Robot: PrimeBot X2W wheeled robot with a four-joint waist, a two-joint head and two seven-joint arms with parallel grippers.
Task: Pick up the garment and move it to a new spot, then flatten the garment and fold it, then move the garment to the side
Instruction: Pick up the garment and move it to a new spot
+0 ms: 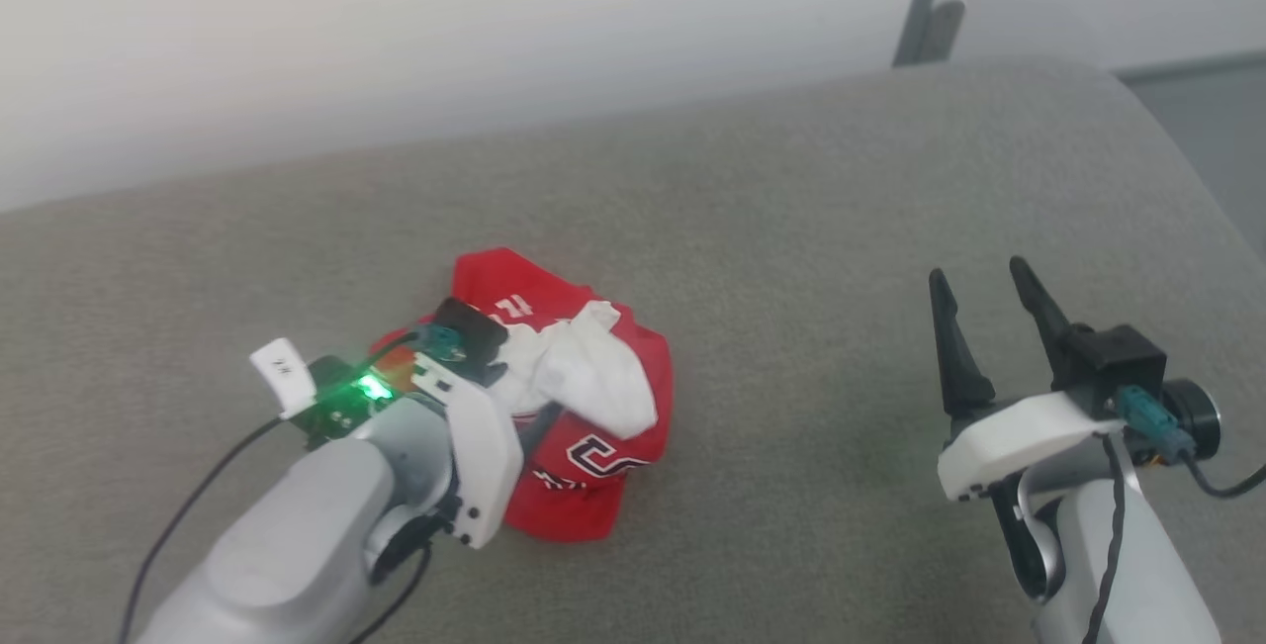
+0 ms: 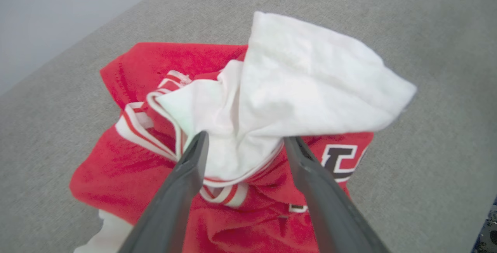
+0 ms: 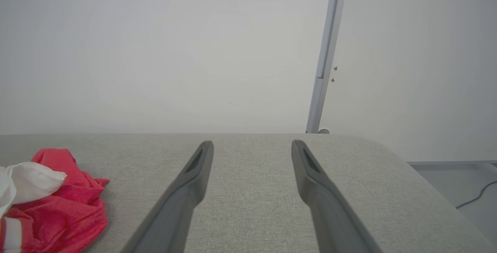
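Cloth from the white sleeve (image 2: 310,82) of the garment (image 2: 128,163) was bunched between the fingers (image 2: 194,159) of the left gripper (image 2: 246,142) in the left wrist view. The jaws were spread wide and the cloth was not clamped. The garment was heaped, crumpled, on the grey surface (image 2: 388,23), with dark lettering (image 2: 337,159) at 4 o'clock.

In the right wrist view the right gripper (image 3: 252,144) was held wide open and empty above the surface, and the garment was seen at 8 o'clock.

In the head view the garment was found at 7 o'clock, partly under the left gripper. The right gripper was well apart at 4 o'clock, its fingers pointed to 12 o'clock.
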